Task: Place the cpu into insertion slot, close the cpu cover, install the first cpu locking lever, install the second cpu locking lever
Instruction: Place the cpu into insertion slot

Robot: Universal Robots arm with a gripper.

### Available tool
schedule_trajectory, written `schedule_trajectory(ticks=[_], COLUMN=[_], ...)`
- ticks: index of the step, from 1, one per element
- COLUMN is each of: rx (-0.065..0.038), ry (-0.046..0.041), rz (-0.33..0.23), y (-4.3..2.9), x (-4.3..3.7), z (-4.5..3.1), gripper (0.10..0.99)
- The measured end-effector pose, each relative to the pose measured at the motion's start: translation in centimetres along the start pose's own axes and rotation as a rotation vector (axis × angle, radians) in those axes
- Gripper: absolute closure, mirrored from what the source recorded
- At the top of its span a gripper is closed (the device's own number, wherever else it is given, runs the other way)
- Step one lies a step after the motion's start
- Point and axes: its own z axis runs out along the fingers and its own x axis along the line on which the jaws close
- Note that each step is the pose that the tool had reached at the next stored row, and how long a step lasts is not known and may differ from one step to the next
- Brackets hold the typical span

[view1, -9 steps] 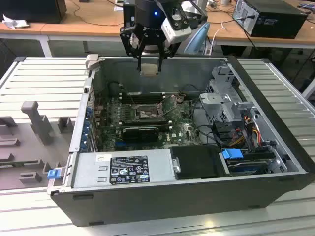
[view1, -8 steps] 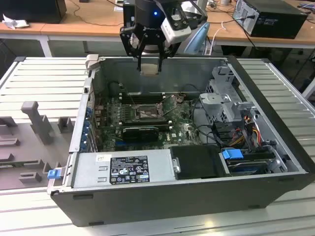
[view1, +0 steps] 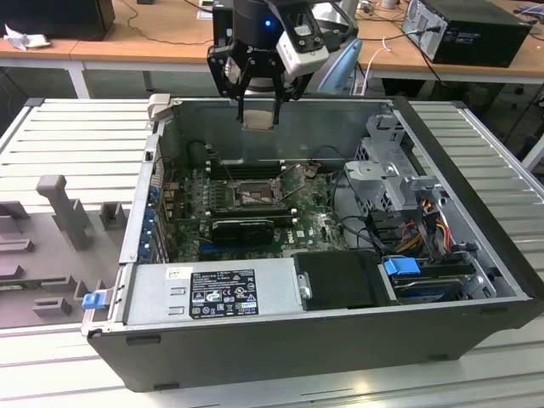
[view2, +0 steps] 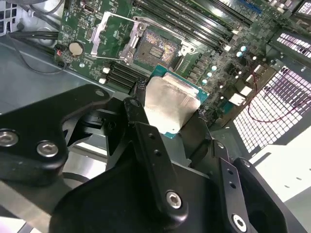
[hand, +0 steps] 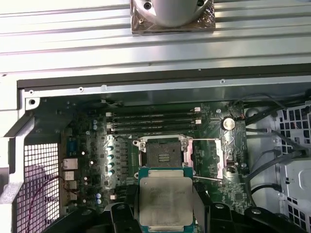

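My gripper (view1: 257, 109) hangs above the motherboard in the open computer case (view1: 476, 319), shut on the cpu (view1: 257, 120), a thin silvery square chip. Both wrist views show the cpu (view2: 170, 103) (hand: 165, 204) flat between the black fingers (view2: 141, 121) (hand: 200, 201), held well above the board. The insertion slot (view1: 255, 194) (view2: 156, 46) (hand: 164, 156) lies bare on the motherboard, below and ahead of the chip. The cpu cover (view2: 115, 34) (hand: 208, 158) is swung open to one side of the slot. Two thin wire levers (hand: 206, 141) stand released beside the cover.
Long memory slots (view1: 242, 168) run behind the socket and a black ribbed bar (view1: 242, 228) in front of it. A power supply (view1: 212, 293) fills the near side. A drive cage (view1: 391, 170) with cables stands at the exterior view's right. Grey fixtures (view1: 64, 208) stand outside the case.
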Motion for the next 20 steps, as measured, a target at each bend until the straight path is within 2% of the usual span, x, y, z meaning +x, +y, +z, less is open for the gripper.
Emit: schedule_trajectory(ticks=[12, 20], rx=[-0.002, -0.003], ry=[-0.0097, -0.0123], rz=[0.109, 0.138], y=[-0.01, -0.01], x=[0.01, 0.01], z=[0.07, 0.07], gripper=[0.553, 0.553])
